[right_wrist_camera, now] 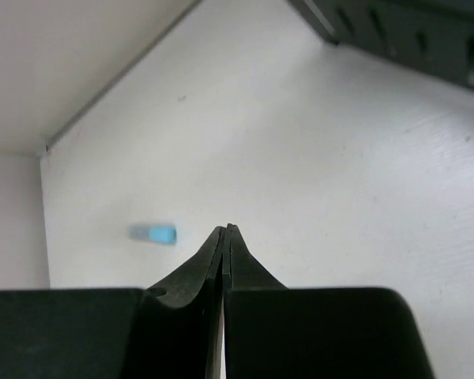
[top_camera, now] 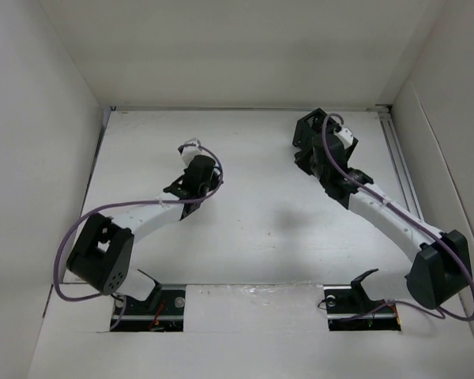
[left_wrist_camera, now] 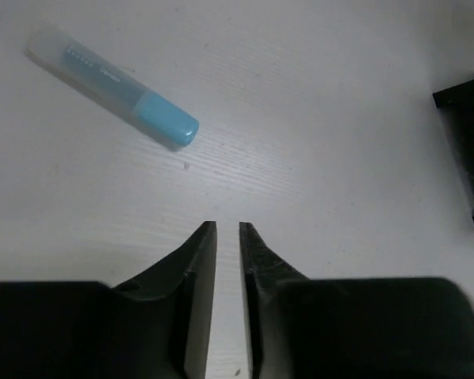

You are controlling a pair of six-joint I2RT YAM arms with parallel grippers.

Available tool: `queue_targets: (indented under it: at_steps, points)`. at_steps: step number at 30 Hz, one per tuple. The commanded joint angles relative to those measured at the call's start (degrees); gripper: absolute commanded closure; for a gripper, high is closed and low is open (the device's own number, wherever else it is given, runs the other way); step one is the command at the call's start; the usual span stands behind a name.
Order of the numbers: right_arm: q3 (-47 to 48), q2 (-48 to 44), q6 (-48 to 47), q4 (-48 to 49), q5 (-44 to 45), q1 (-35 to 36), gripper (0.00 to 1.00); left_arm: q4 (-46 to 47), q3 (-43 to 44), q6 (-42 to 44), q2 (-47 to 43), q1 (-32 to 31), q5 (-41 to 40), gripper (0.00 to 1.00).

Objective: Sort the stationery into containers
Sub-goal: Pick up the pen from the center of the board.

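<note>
The left fingers (left_wrist_camera: 208, 238) are pulled in close. Only a thin slit shows between the two tips, and nothing is in it. They hang just over the white worktop (left_wrist_camera: 324, 118).

The right fingers (right_wrist_camera: 223, 238) are pressed flat together, tip to tip. They hold nothing too.

A short marker (left_wrist_camera: 114, 88) lies flat on the worktop. In the left wrist view it is up and to the left of the left fingers, not touching them. It has a see-through body and a pale blue end. The blue end points down toward the fingers.

In the right wrist view the same marker is a small blurry blue spot, a little to the left of the right finger tips.

The black mesh box (right_wrist_camera: 403, 31) sits in the top right corner of that view, apart from the right fingers. In the left wrist view a bit of it peeks in at the right edge, well apart from the marker.

White walls (top_camera: 47, 118) stand around the worktop.
</note>
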Motion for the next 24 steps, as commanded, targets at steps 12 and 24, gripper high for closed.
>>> queue_targets:
  at_steps: [12,24]
  points:
    - [-4.75,-4.95,0.99,6.11,-13.14,-2.68,0.74,-1.32,10.85,-6.16,14.21,11.73,5.39,0.51]
    - [-4.23,-6.01,0.99,6.11,-16.93,-2.68,0.69,-3.69,12.25,-5.63,17.09,12.96,1.69,0.45]
